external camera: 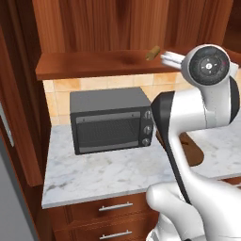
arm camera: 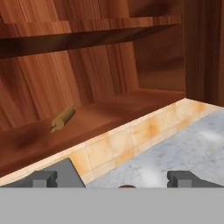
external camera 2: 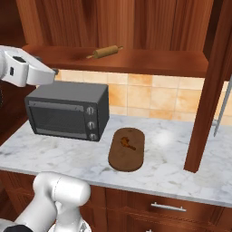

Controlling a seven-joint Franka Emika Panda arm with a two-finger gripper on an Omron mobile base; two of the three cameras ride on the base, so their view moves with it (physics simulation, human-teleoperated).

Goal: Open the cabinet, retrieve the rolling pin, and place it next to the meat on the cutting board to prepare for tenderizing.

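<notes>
**Cabinet open, pin on the shelf, nothing in the gripper**

Big reddish-brown wooden wall cabinet standing open, door swung out edge-on at the right of the right base view, long silver bar handle just past it. Slim light-tan wooden rolling pin lying on its side on the bottom shelf, angled a bit, well back from the front lip. Same pin visible from the hand camera, left of centre on the shelf, and peeking out in the left base view right next to the arm's wrist.

Two-finger gripper up at about shelf height, looking into the cabinet. Dark fingertips spread wide, one at each side of the bottom of the hand view, nothing between them, no contact with the pin. Pin well apart from the fingers.

Down on the white marbled counter: flat dark-brown oval wooden cutting board, small orange-brown lump of meat sitting on its far half. Dark grey toaster oven just left of the board, below the shelf, against the tan tiled backsplash. Drawers with short horizontal handles under the counter edge.
</notes>
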